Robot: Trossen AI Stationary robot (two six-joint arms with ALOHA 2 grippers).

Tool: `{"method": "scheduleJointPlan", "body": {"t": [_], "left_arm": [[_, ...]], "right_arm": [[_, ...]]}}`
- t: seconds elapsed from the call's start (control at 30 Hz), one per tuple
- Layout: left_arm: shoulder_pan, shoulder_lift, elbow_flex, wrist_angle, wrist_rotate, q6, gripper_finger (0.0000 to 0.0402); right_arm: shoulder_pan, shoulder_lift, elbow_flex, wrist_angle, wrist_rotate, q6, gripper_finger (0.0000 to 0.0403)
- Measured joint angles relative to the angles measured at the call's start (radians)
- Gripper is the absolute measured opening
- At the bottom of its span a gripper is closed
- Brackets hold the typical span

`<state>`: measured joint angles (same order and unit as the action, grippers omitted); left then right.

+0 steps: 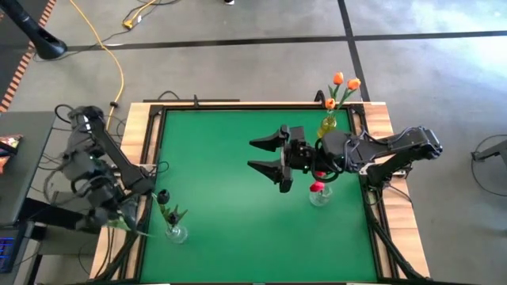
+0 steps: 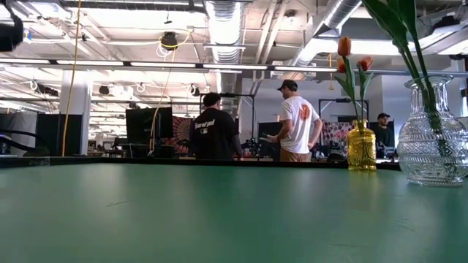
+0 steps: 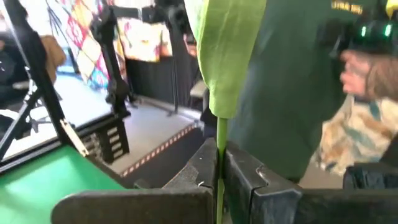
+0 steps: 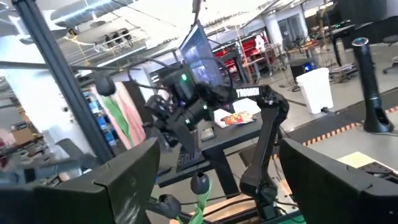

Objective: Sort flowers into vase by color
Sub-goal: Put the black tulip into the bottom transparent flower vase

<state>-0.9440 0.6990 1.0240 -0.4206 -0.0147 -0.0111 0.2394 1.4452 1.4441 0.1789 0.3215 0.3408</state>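
My left gripper is at the table's left edge, shut on a thin green stem with a broad leaf. Beside it stands a clear vase holding a dark tulip. I cannot tell whether the held stem belongs to that tulip. My right gripper hovers open above the table's middle, touching nothing. A yellow vase with orange tulips stands at the far right. A second clear vase holding a red tulip stands near the right arm. My left gripper pinches the green stem between its two fingers, just below the broad leaf. The stem runs along the line between the shut fingers and sticks out past their ends. The flower's head is out of the wrist view.
Raised black edging frames the green table. In the low view the yellow vase and the clear vase stand at the right. People stand in the room beyond. A yellow cable lies on the floor.
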Motion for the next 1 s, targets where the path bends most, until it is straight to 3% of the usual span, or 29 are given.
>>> {"method": "scheduleJointPlan", "body": {"t": [0.37, 0.6, 1.0], "left_arm": [[0.000, -0.236, -0.358, 0.189, -0.050, -0.046, 0.0000], [0.000, -0.286, -0.458, 0.204, -0.089, -0.008, 0.0000], [0.000, -0.287, -0.508, 0.174, -0.124, 0.006, 0.0000]], "right_arm": [[-0.006, 0.001, 0.000, -0.050, 0.085, 0.014, 0.0353], [-0.026, 0.001, 0.000, -0.090, 0.084, 0.129, 0.0353], [0.000, 0.001, 0.000, -0.154, 0.077, 0.157, 0.0353]]}}
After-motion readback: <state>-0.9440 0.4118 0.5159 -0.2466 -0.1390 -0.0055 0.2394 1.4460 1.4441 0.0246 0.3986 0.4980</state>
